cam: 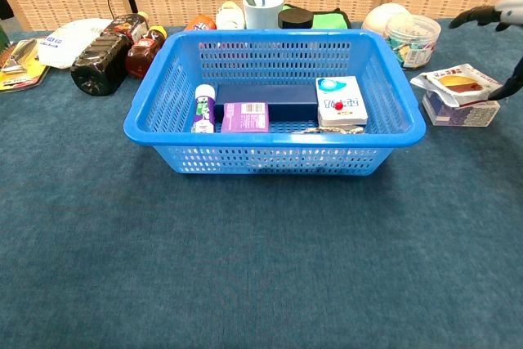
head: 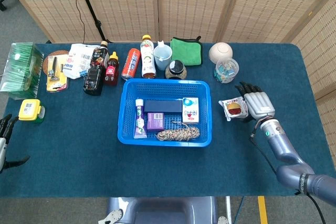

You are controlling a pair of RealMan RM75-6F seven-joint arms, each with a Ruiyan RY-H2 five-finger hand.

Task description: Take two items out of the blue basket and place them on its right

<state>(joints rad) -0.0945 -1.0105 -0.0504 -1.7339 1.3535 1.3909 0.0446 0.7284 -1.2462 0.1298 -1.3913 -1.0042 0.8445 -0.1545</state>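
The blue basket [head: 126,113] [cam: 274,138] stands mid-table. It holds a toothpaste tube [head: 139,119], a dark blue box [head: 163,106], a small purple box [cam: 245,116], a white box [head: 190,109] and a coil of rope [head: 178,134]. To its right a snack packet [head: 233,108] [cam: 458,83] lies on top of a purple box [cam: 462,114]. My right hand [head: 256,103] is just right of the packet, its fingers spread and holding nothing. Only the fingertips [cam: 490,14] show in the chest view. My left hand [head: 5,140] sits at the table's left edge, empty with fingers apart.
Along the back stand bottles [head: 94,72], a red can [head: 131,64], a cup [head: 163,56], a green cloth [head: 186,51], a round ball [head: 220,52] and a clear jar [head: 227,69]. A green pack [head: 21,69] and a yellow box [head: 30,110] lie at the left.
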